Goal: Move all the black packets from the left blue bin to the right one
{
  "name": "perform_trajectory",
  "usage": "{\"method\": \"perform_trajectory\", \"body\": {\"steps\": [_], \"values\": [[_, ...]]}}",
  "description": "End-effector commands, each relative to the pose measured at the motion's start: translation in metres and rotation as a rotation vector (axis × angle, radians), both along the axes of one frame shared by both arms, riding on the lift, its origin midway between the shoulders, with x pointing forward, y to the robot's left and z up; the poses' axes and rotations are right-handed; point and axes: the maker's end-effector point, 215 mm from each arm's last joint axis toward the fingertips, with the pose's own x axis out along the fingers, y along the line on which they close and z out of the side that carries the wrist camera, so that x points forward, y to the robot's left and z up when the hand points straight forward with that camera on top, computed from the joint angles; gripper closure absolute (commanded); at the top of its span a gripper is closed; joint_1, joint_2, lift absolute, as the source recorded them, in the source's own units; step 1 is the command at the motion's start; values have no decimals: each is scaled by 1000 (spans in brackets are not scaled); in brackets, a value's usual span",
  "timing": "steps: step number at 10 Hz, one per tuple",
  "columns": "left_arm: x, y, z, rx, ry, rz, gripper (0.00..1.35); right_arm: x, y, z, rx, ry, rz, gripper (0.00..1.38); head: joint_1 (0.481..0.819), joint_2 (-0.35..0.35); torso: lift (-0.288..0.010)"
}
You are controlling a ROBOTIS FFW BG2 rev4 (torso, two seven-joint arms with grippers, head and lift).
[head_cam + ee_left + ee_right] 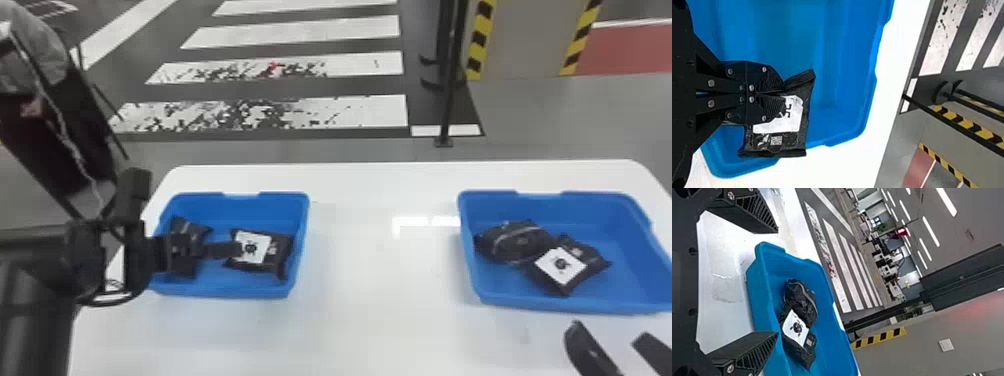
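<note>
Right blue bin [625, 275]: held two black packets [517, 242] [592, 257], done. Left blue bin [225, 290]: held two, outstanding; judged half complete. Labelled packet [795, 117], at the bin's right end: was black, creased, with white label; left gripper [784, 94] was closed on it. Unlabelled-looking packet [182, 227]: lay left. Right gripper [777, 282]: was wide open, empty, near right bin.

I count one white table [380, 310], two blue bins [220, 292], one under my left pincer [239, 250], one to its right, and four black packets [590, 254], two in each bin.
</note>
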Motion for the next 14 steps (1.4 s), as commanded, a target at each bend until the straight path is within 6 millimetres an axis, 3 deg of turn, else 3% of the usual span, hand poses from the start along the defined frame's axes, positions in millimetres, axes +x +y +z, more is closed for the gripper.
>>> {"method": "perform_trajectory", "body": {"steps": [1,3,5,7,10,14], "values": [[-13,-21,23,-19,-59,-51,1202,3,4,5,9,-10,12,104,695,138,-139],[-25,-52,60,-50,-158,-120,1202,11,17,19,48,-40,58,102,695,120,-139],[-28,-90,85,-100,-231,-195,1202,18,50,31,141,-63,113,107,695,92,-139],[-27,-125,97,-151,-274,-262,1202,28,86,45,198,-88,202,107,695,84,-139],[-33,-168,100,-199,-279,-342,1202,36,119,54,236,-91,305,107,695,80,-139],[-32,-212,114,-245,-306,-427,1202,39,170,60,277,-82,464,107,695,76,-139]]}}
